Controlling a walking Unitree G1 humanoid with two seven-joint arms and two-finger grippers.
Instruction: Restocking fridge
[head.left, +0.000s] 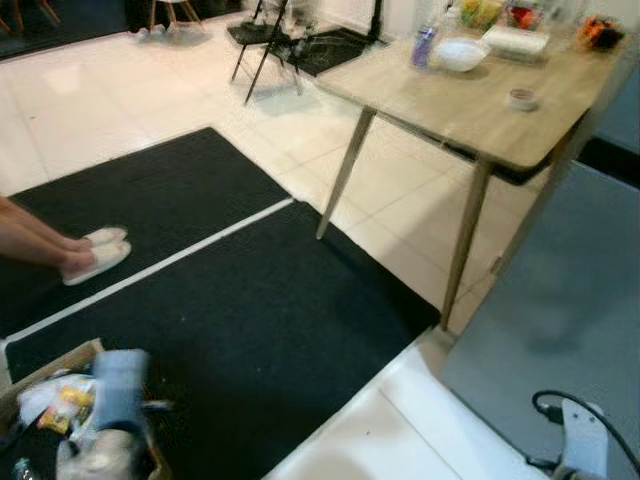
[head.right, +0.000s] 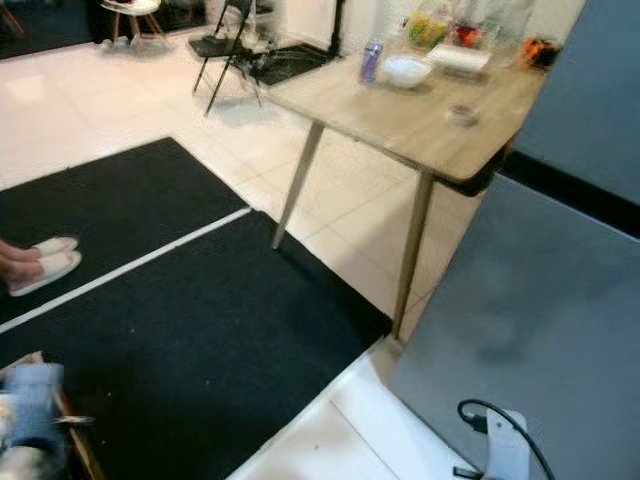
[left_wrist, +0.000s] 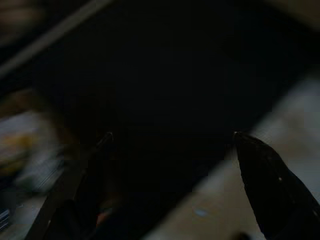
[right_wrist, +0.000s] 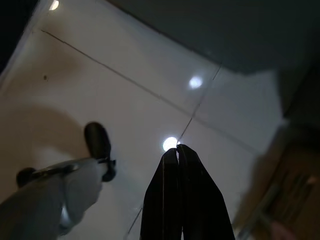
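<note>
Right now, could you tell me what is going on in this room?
Nothing is being handled. The left gripper hangs open over the black mat, near a cardboard box of groceries. The right gripper is shut, above white floor tiles. The wooden table holds a can, a bowl and food. A person's feet in slippers rest nearby.

Black mat (head.left: 230, 330) (white stripe), light wooden table (head.left: 470, 105).

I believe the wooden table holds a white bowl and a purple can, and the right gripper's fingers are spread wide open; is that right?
Not quite. The wooden table does hold the white bowl and purple can, but the right gripper has its fingers pressed shut, as the right wrist view shows.
</note>
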